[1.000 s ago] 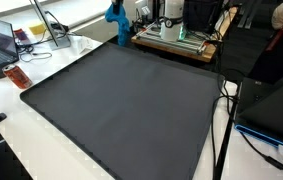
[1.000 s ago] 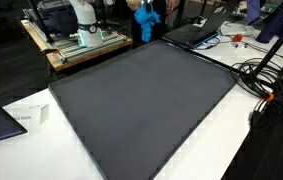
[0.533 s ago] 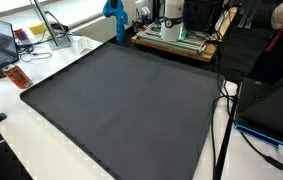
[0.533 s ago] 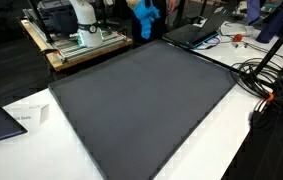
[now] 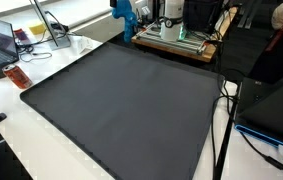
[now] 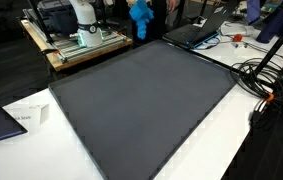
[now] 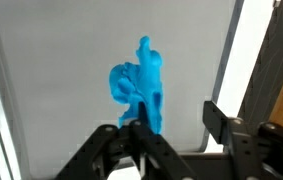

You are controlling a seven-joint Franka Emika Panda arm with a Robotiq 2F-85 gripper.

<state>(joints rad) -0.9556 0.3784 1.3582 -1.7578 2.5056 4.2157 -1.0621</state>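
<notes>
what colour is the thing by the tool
Bright blue all over. The thing shows best in the wrist view, just ahead of the tool.

Soft blue cloth (image 7: 141, 85), matt dark mat (image 5: 121, 100)

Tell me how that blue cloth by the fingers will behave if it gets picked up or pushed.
Probably floppy: the blue cloth looks bunched and creased in the wrist view, and droops in a narrow bundle in both exterior views. Likely light, not apt to roll. It could slip away, since the fingers stand wide apart.
</notes>
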